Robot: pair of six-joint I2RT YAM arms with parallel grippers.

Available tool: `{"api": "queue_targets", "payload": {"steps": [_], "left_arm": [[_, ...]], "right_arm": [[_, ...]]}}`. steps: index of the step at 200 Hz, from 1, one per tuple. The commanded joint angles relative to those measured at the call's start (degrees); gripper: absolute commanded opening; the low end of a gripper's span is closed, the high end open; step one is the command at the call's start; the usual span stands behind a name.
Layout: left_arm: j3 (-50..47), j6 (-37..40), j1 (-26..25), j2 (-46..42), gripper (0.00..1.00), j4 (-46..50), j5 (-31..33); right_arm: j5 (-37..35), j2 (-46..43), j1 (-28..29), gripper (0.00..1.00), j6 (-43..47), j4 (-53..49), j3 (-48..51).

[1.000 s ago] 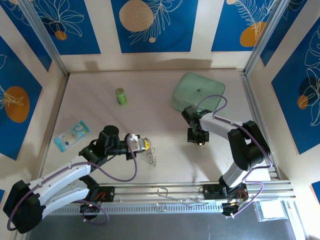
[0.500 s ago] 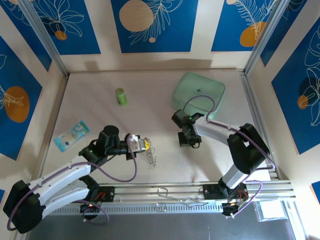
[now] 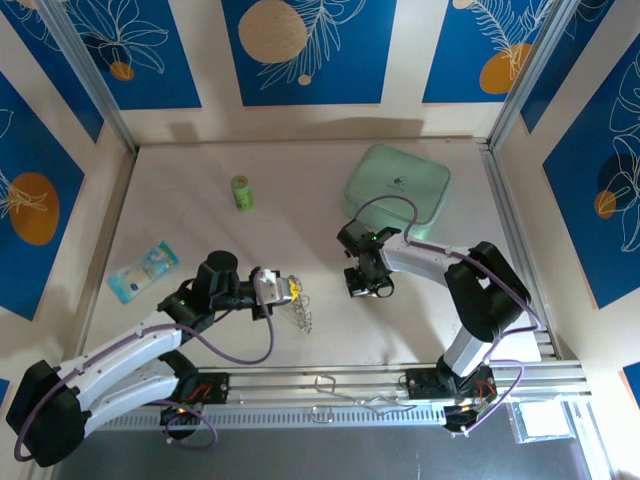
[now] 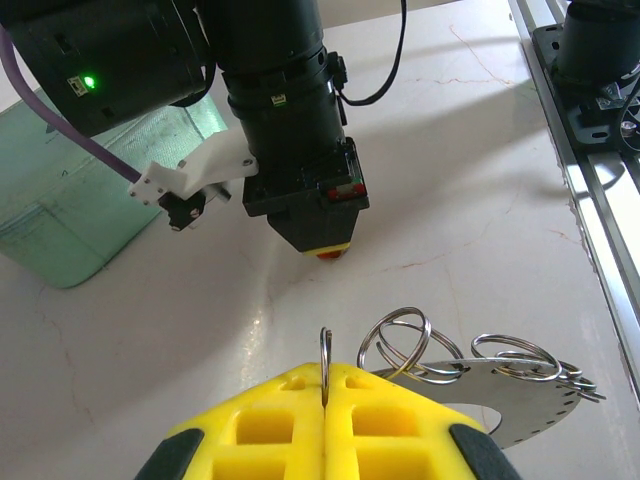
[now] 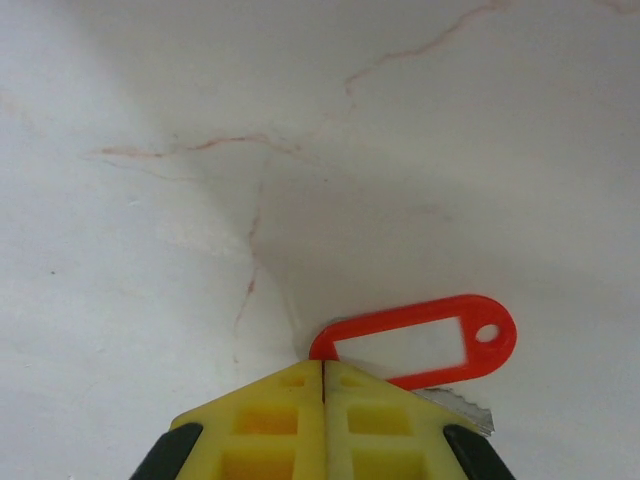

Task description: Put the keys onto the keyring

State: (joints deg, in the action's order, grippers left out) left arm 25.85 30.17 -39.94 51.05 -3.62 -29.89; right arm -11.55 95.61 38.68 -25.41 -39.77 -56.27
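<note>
My left gripper (image 4: 325, 368) is shut on one thin split ring (image 4: 325, 345) of the keyring (image 4: 500, 395), a flat silvery ring fringed with several small wire rings. It holds the keyring well above the table at centre-left (image 3: 300, 313). My right gripper (image 5: 323, 368) is shut on a key with a red plastic tag (image 5: 430, 340). The tag sticks out to the right of the fingers, and the key's toothed blade (image 5: 468, 410) peeks out below it. In the left wrist view the right gripper (image 4: 330, 250) points down at the table beyond the keyring, apart from it.
A pale green case (image 3: 398, 185) lies at the back right. A small green cylinder (image 3: 241, 192) stands at the back left, and a blue packet (image 3: 143, 270) lies near the left wall. A metal rail (image 3: 380, 383) runs along the near edge.
My right arm has swung left across the table with the red-tagged key, closing in on the left gripper and keyring. The left arm has held still.
</note>
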Motion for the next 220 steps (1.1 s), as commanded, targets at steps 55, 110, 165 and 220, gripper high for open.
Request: {"api": "queue_targets", "payload": {"steps": [55,110,165,220], "left_arm": [[-0.4,1.3,-0.5,-0.6,0.0,-0.5,-0.4],[-0.4,1.3,-0.6,-0.6,0.0,-0.4,-0.3],[-0.3,1.4,-0.6,-0.7,0.0,-0.3,-0.3],[-0.3,1.6,-0.6,-0.8,0.0,-0.2,-0.3]], "right_arm": [[2.6,1.7,-0.7,0.07,0.4,-1.0,-1.5],[2.4,0.3,-0.7,0.2,-0.1,-1.8,-1.4],[1.6,-0.7,-0.8,0.24,-1.2,-2.7,-1.4],[1.5,-1.5,-0.3,0.24,-1.8,-4.0,-1.8]]}}
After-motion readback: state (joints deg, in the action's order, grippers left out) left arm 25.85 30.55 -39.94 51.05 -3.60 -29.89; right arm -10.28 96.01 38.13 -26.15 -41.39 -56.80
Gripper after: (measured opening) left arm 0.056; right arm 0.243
